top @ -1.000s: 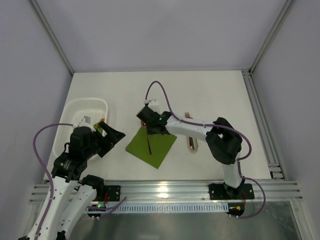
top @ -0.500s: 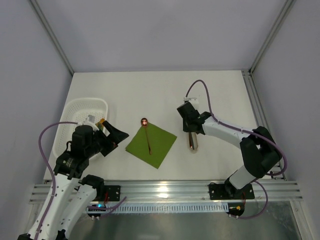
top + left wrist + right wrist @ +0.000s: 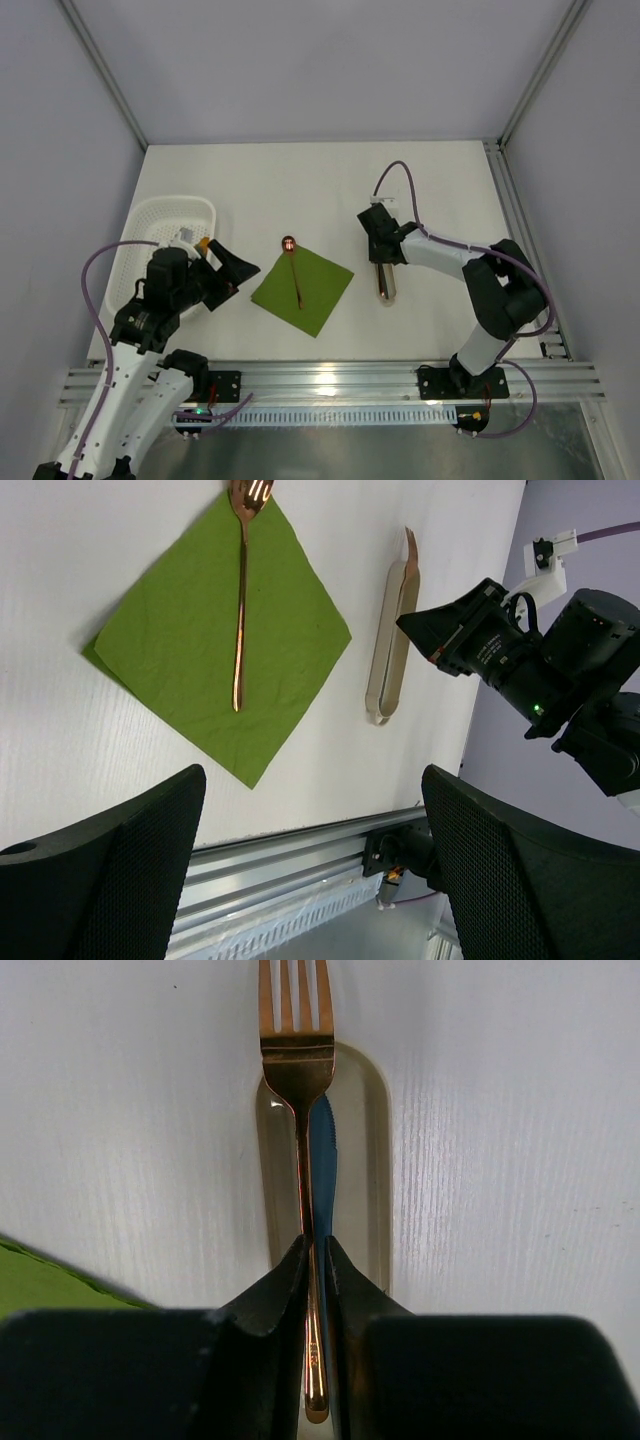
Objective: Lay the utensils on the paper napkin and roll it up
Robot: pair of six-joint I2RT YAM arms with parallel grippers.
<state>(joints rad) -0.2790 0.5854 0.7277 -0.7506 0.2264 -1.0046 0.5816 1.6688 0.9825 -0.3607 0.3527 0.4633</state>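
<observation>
Right side: clamps the right end effector [image 3: 315, 1252] on the handle of the slim copper-brown metal fork [image 3: 297, 1050], fingers pressed together against it from both sides. Keeps the fork lengthwise on the pale beige rounded oblong piece [image 3: 362, 1140], tines pointing away from the fingers. Sits on the white counter [image 3: 300, 185], to the right of the thin olive-green paper napkin [image 3: 318, 290] and apart from it.

Centre: lies flat on the counter as a diamond, one corner towards the arms. Carries the slim copper-brown metal spoon [image 3: 239, 610] along its middle, bowl at the far corner, handle end well inside the paper.

Left side: holds the left end effector [image 3: 228, 275] spread wide apart, with nothing between the fingers, above the counter between the white plastic mesh basket [image 3: 178, 203] and the napkin.
</observation>
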